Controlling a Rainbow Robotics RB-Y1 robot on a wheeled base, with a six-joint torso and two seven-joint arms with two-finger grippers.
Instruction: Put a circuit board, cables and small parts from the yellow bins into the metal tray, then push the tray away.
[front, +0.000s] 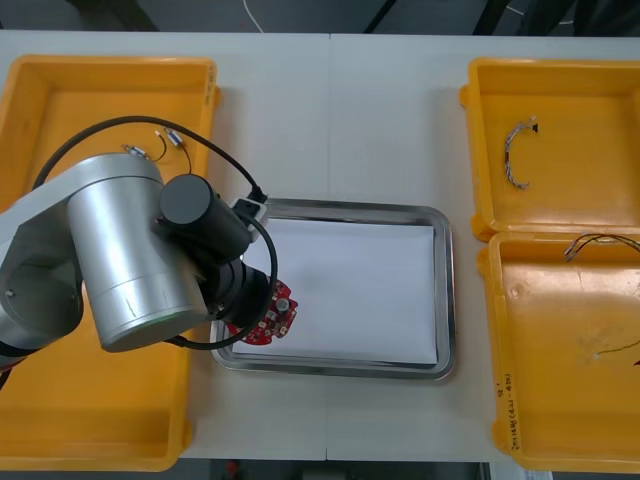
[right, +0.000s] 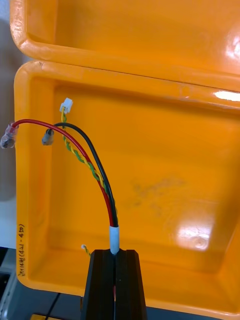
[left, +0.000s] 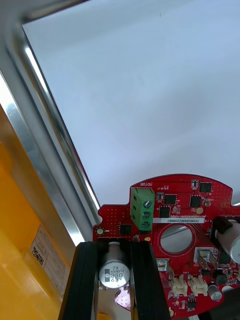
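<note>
Red board (left: 175, 220): being held by the left tool (left: 114, 250) over the white inside of the tray (front: 446, 300), at the tray's near-left corner and just beside its rim. I cannot tell whether it is touching the white surface.
left tool: reaching down over the tray's near-left corner. Its fingers (left: 85, 280) are standing apart and pinching a silver cylinder on the board's edge between them.
tray: sitting at the middle of the worktop (front: 380, 120), between the bins. It is showing a shiny rim and a white inside.
right tool (right: 115, 252): hovering over the near-right bin (right: 175, 150). Its fingers are pressing almost together and clamping the white sleeve of the cable (right: 97, 170).
cable: arching away from the right tool as a red lead, a black lead and a yellow-green twisted pair. The red lead's tip is reaching over the bin's labelled rim, and the pair is ending in a small white plug.
far-right bin (front: 590, 90): carrying a twisted cable (front: 515, 155), which is lying curved near its left side.
far-left bin (front: 100, 95): carrying small metal parts (front: 175, 140) toward its right edge, close to the left arm.
near-left bin (front: 100, 430): lying largely under the left arm.
</note>
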